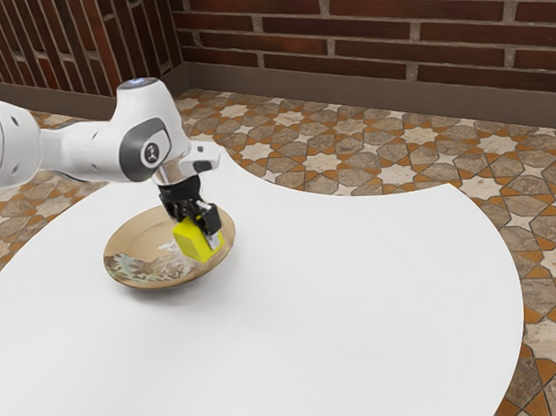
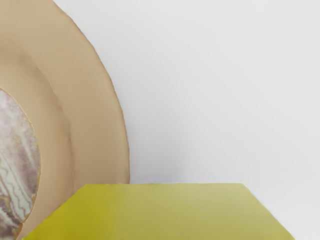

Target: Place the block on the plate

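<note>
Round tan patterned plate (image 1: 140, 238) | yellow block (image 1: 193, 241) by its rim | black two-finger gripper (image 1: 199, 234), clamped on block | step: placing, seemingly | next: ease inward over plate's middle, lower, release

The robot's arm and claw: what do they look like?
The arm is smooth and white, with rounded, tube-like sections, dark grey patches and a round emblem. The claw, or gripper, is black and angular, with a pale grey fingertip.

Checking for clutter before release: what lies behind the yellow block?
The plate shows beside the block in the exterior view, the table past the plate's rim; whatever the block covers cannot be seen.
</note>
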